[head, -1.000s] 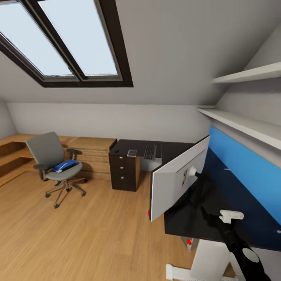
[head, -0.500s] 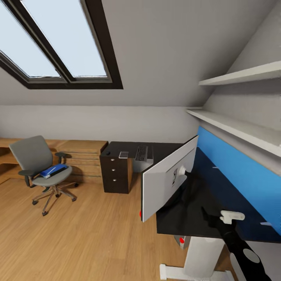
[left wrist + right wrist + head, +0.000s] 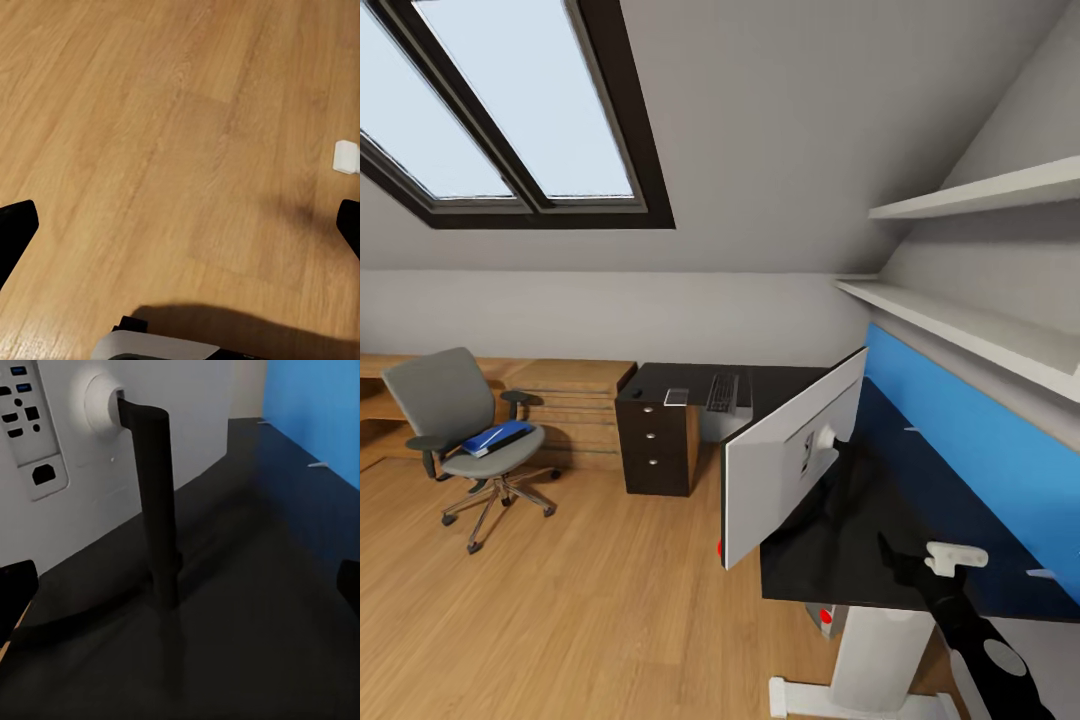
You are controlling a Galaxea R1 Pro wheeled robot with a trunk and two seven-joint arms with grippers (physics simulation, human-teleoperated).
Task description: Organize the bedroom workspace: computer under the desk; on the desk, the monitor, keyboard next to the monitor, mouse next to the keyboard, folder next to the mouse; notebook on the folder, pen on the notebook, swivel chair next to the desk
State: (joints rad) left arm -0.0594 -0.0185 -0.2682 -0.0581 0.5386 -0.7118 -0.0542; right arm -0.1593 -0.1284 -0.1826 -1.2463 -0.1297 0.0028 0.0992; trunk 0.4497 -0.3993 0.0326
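Monitor: very wide flat screen [image 3: 790, 460] with a silver-grey back, standing on the long glossy black desk [image 3: 880, 500]; its back faces the robot and its long axis runs diagonally across the desktop.
Monitor neck: thin black post [image 3: 156, 502] rising from a curved black foot to the round mount on the screen's back.
Right gripper [image 3: 180, 585]: its two dark fingertips sit at opposite edges of the right wrist view, spread wide with nothing between them; the neck stands straight ahead, a little towards one finger.
Key relation: the neck lies directly in front of the right claw across bare desktop, not touching it, so the right arm is clearly the nearer one for any nudge of the screen.
Left gripper [image 3: 180, 225]: fingers likewise spread apart and empty, pointing down at the light wood floor [image 3: 165, 135], well away from the desk.
Keyboard: slim dark-keyed board [image 3: 722, 392] lying on a dark top over a dark drawer unit [image 3: 653, 445], well apart from the monitor.
Notebook: probably the small grey rectangle [image 3: 677, 396] just beside the keyboard.
Folder: flat bright blue folder [image 3: 498, 436] lying on the grey seat of the swivel chair [image 3: 455, 425], far across the floor.
Judgement: monitor already on the desk; everything else is yet to be gathered.
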